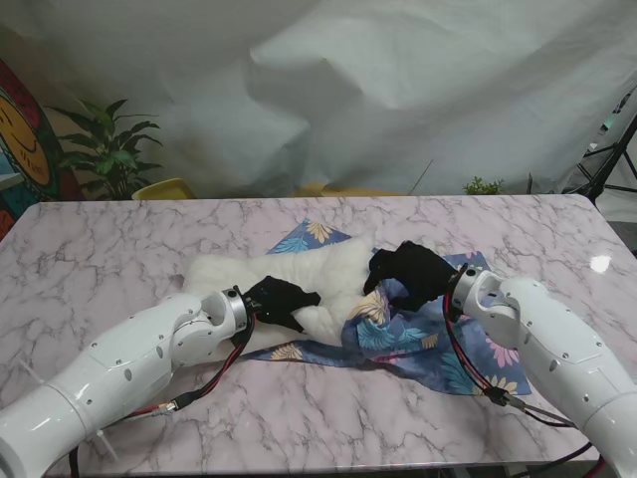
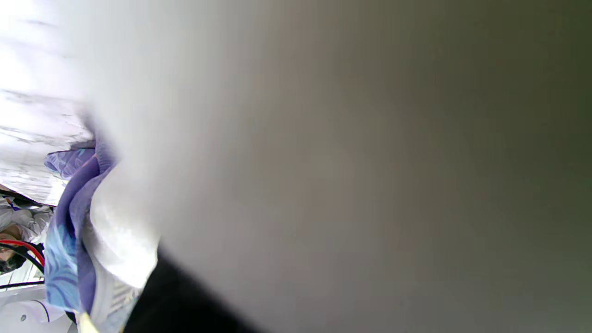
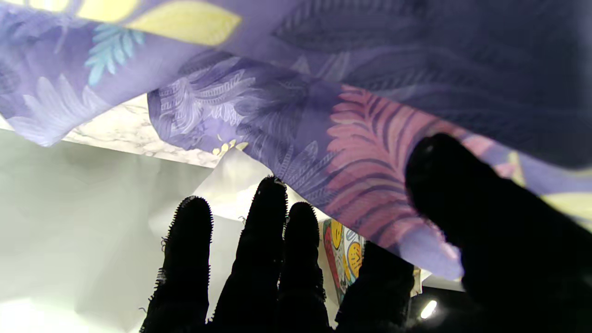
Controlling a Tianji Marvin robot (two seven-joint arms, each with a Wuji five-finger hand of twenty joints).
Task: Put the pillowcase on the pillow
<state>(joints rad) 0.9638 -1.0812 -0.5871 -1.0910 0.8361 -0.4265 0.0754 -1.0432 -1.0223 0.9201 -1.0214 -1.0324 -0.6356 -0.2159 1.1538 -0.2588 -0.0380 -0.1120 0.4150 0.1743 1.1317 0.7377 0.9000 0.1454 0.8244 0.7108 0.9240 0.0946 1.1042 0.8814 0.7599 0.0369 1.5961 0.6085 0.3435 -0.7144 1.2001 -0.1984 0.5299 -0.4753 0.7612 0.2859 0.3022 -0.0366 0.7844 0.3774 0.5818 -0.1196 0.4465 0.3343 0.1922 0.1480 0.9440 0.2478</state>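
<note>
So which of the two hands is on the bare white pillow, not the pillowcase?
The left hand: its black fingers rest on the white pillow. The right hand sits farther right, on the bunched blue floral pillowcase.

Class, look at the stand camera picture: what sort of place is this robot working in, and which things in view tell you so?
Probably a staged lab or demo set, not a bedroom. A white backdrop sheet hangs behind a marble-patterned table, a tripod stands at the far right, and the pillow and pillowcase lie on the table, not a bed.
</note>
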